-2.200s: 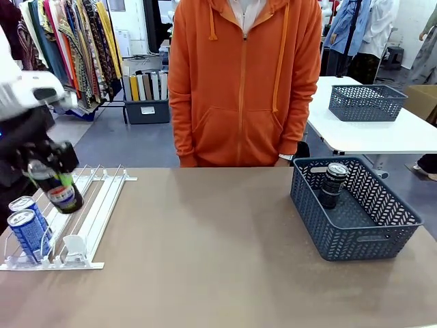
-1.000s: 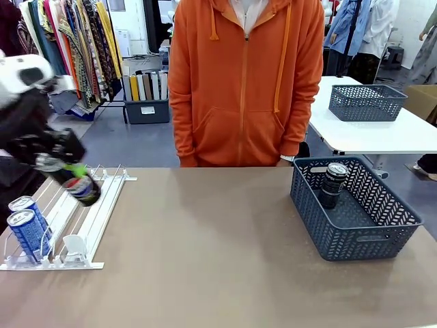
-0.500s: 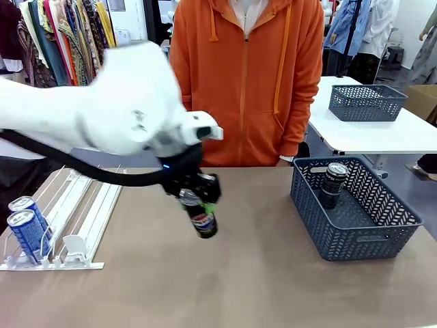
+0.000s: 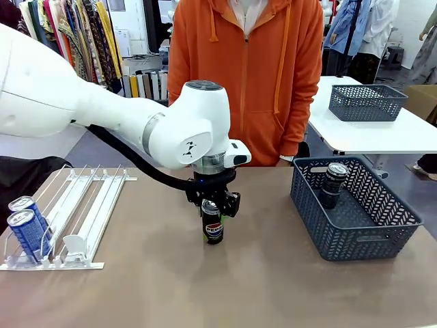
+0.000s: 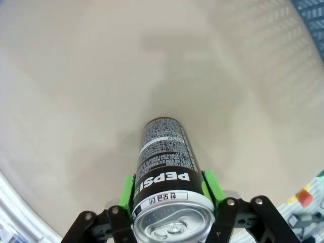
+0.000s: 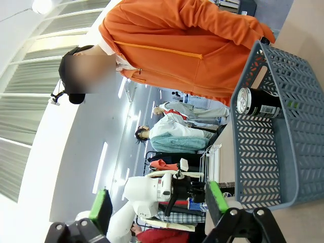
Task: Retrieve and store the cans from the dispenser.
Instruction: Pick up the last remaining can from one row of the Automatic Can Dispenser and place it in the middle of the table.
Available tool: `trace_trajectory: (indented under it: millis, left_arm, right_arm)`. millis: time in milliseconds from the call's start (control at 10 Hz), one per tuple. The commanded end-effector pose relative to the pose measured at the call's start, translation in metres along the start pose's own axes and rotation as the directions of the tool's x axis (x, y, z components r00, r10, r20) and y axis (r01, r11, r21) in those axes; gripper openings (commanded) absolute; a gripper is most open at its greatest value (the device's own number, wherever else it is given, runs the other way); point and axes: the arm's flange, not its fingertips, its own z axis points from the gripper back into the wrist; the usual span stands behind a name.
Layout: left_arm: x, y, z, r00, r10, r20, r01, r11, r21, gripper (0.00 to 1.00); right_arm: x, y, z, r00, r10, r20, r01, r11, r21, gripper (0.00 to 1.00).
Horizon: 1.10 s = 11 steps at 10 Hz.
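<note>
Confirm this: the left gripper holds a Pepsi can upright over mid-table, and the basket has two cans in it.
Not quite: the basket has one black can in it, as the front view shows. The rest holds: the left gripper holds a Pepsi can upright over mid-table.

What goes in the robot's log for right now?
left jaws: shut on Pepsi can, upright mid-table | basket: one black can | dispenser: two blue cans
</note>
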Motion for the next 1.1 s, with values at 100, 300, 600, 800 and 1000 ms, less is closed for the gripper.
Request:
trace_trajectory:
  millis: [100, 300, 600, 800, 1000]
  left_arm:
    - [0.011, -0.002, -0.001, 0.998, 0.034, -0.043, -0.034, 0.999, -0.002, 0.00]
    - [0.008, -0.003, -0.004, 0.997, 0.030, -0.067, -0.030, 1.000, -0.001, 0.00]
    - [0.007, -0.004, -0.002, 0.999, 0.026, -0.043, -0.026, 1.000, 0.015, 1.00]
    - [0.001, 0.005, 0.016, 0.999, 0.054, 0.000, -0.054, 0.999, -0.002, 1.00]
    - [-0.014, 0.013, 0.053, 0.993, 0.075, 0.093, -0.075, 0.997, -0.006, 1.00]
  right_arm:
    - [-0.001, 0.005, 0.002, 1.000, -0.013, -0.007, 0.013, 1.000, 0.001, 1.00]
    - [-0.001, 0.005, 0.002, 1.000, -0.013, -0.007, 0.013, 1.000, 0.001, 1.00]
    - [-0.001, 0.005, 0.002, 1.000, -0.013, -0.007, 0.013, 1.000, 0.001, 1.00]
    - [-0.001, 0.005, 0.002, 1.000, -0.013, -0.007, 0.013, 1.000, 0.001, 1.00]
    - [-0.001, 0.005, 0.002, 1.000, -0.013, -0.007, 0.013, 1.000, 0.001, 1.00]
